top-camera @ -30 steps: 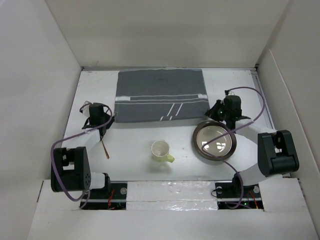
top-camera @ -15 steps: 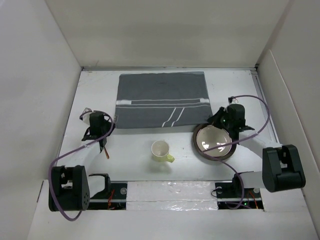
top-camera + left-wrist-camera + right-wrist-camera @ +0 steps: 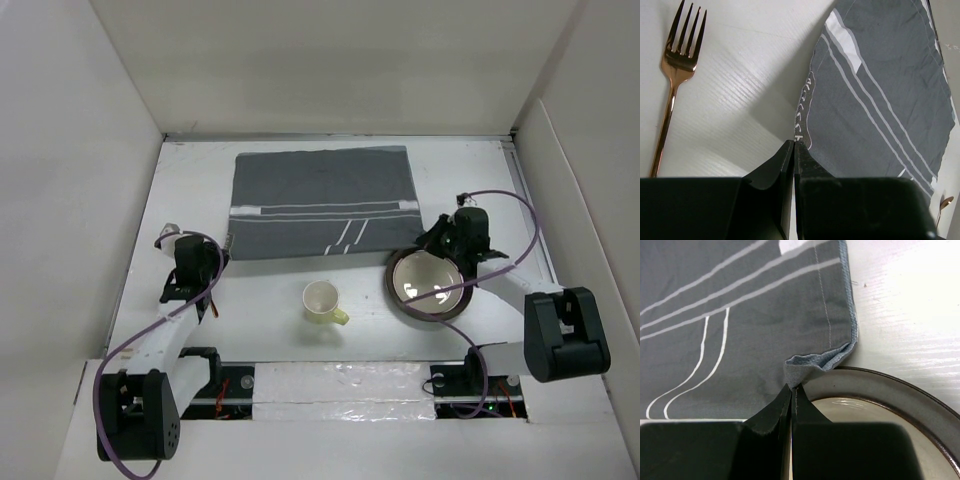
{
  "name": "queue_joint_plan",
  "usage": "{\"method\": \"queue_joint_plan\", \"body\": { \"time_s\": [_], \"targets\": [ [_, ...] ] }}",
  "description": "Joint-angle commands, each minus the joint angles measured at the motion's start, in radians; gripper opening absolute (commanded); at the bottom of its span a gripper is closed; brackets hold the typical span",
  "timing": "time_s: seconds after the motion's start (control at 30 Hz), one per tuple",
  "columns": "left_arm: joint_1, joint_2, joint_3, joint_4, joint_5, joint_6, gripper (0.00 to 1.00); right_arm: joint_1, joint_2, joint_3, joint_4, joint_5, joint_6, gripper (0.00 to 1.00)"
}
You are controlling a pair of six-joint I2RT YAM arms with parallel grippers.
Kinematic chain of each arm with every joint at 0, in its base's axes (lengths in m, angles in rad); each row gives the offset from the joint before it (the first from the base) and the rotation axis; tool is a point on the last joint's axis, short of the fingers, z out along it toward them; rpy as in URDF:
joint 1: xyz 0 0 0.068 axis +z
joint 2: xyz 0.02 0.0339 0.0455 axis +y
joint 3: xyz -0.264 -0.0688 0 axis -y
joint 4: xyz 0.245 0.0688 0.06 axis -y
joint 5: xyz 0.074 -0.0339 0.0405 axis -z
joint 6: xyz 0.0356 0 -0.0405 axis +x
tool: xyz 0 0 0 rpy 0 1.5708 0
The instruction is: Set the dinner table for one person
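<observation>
The placemat (image 3: 320,195) is clamped at both near corners by the left gripper (image 3: 794,144) and right gripper (image 3: 791,386), evidently so it can be pulled evenly over the dinner table (image 3: 265,295), its right corner raised above the plate (image 3: 890,390).

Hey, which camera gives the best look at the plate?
Top external: almost the whole plate shows, dark rim and all. The right wrist view catches only part of its rim beside the pinched placemat corner; the left wrist view misses it.

left hand (image 3: 794,144): low, clamped on cloth (image 3: 880,100) edge | right hand (image 3: 791,388): low, clamped on cloth corner
</observation>
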Motion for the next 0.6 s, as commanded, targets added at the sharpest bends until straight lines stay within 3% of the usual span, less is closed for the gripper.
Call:
{"method": "queue_joint_plan", "body": {
  "time_s": [0.0,0.13,0.17,0.23,0.33,0.4,0.43,0.57],
  "targets": [
    [-0.001,-0.038,-0.021,-0.012,-0.023,-0.002,0.00,0.011,-0.015,0.037,-0.003,0.045,0.006,0.00],
    [-0.001,-0.049,-0.018,-0.020,-0.017,0.000,0.03,0.022,-0.078,-0.004,-0.005,0.056,0.025,0.04],
    [-0.001,-0.052,-0.015,-0.026,-0.012,-0.002,0.09,0.031,-0.092,-0.010,-0.020,0.059,0.026,0.20],
    [-0.001,-0.062,-0.008,-0.038,-0.011,-0.005,0.25,0.031,-0.143,-0.021,-0.047,0.067,0.028,0.39],
    [-0.001,-0.110,0.020,-0.052,0.022,0.003,0.37,0.031,-0.280,-0.048,-0.132,0.126,0.033,0.54],
    [-0.001,-0.165,0.046,-0.077,0.060,0.017,0.38,0.031,-0.373,-0.064,-0.233,0.223,0.060,0.58],
    [-0.001,-0.206,0.096,-0.089,0.078,0.030,0.38,0.031,-0.529,-0.103,-0.299,0.292,0.098,0.58],
    [-0.001,-0.265,0.172,-0.095,0.202,0.061,0.38,0.020,-0.724,-0.177,-0.463,0.438,0.231,0.57]
  ]
}}
